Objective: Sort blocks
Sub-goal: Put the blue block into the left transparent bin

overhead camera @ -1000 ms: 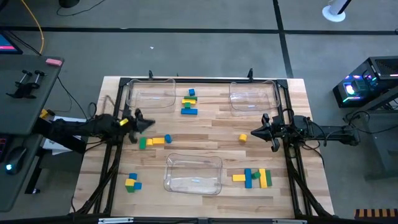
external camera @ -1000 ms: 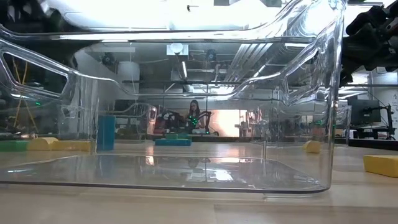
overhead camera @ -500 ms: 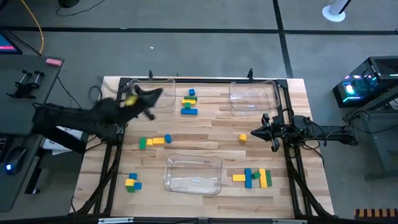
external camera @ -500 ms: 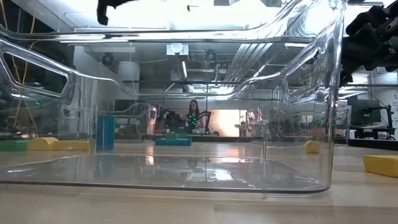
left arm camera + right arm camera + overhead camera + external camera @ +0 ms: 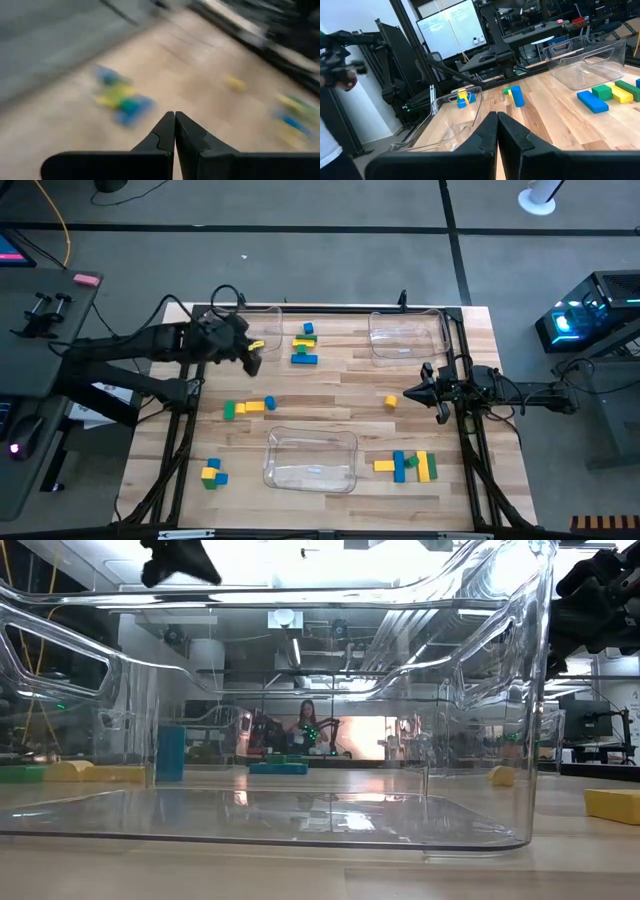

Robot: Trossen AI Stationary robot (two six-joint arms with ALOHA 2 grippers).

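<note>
The left gripper [image 5: 252, 350] has its 2 fingers pressed together, with no block at its tip. It hangs over the tray [image 5: 243, 332] at the table's [image 5: 330, 385] far left corner. The right gripper [image 5: 412, 394] has its fingers pressed together on nothing, near a lone yellow block [image 5: 390, 401]. The other blocks [image 5: 304, 345] lie in small groups on the table.
</note>
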